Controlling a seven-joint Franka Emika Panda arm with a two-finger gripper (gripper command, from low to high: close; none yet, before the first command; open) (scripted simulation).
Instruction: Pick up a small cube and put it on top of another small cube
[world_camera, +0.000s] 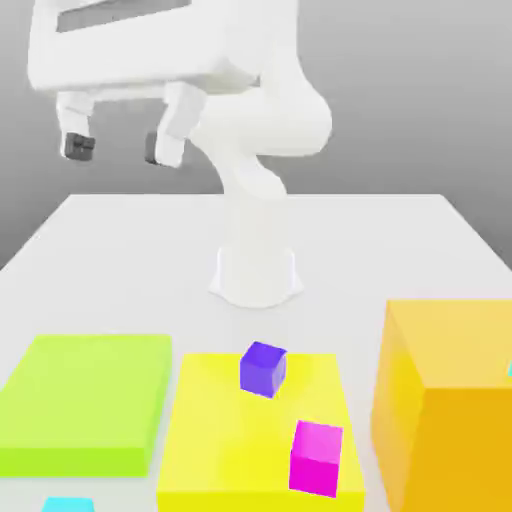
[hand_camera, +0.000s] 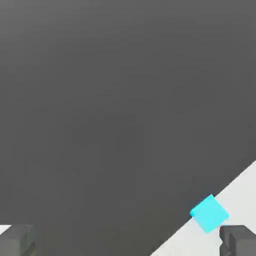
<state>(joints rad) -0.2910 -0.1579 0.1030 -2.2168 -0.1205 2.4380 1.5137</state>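
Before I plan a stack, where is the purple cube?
In the exterior view the purple cube sits on the yellow slab, at its far edge, between the green slab and the orange block.

Smooth matt cyan cube (hand_camera: 209, 213)

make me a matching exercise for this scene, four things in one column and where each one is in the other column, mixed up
Things:
1. purple cube
2. magenta cube
3. tool
4. orange block

Places:
A. raised above the table, empty
B. far part of the yellow slab
C. exterior view's right edge
D. near part of the yellow slab

Pairs: 1-B, 2-D, 3-A, 4-C
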